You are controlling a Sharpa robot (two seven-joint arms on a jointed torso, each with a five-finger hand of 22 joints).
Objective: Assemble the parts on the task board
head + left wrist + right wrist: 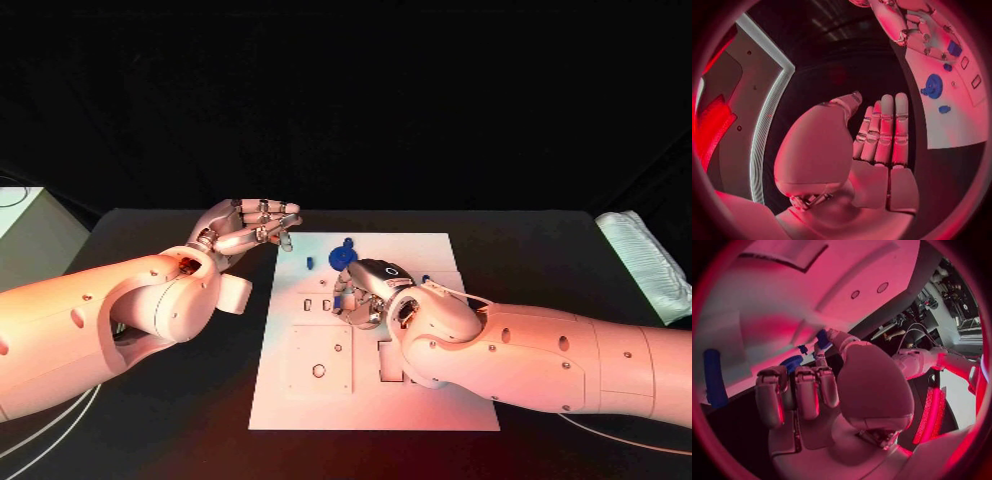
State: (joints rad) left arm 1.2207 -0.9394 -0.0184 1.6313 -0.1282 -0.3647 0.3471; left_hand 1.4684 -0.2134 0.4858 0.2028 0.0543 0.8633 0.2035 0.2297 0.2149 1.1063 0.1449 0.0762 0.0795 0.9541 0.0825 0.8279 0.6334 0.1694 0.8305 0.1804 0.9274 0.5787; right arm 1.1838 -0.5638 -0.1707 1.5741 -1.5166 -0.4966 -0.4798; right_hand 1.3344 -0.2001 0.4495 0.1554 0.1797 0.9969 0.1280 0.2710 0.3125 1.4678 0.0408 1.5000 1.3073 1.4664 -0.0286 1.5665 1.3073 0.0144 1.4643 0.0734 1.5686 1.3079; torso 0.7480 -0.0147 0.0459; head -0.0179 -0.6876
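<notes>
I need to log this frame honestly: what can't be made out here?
- Head view: whatever the right robot hand touches on the task board is covered by that hand.
- Right wrist view: the blue part at its fingertips is blurred; grip unclear.
- Head view: the small blue piece is too small to identify.

Blue parts on white task board

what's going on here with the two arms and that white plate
The robot is putting small blue parts together on the white task board. Its right hand is down over the middle of the board, fingers curled, pinching a small blue part at its fingertips. The left hand is raised beside the board's far left corner, fingers apart and holding nothing. A round blue gear-like part and a small blue peg sit near the board's far edge.
</notes>
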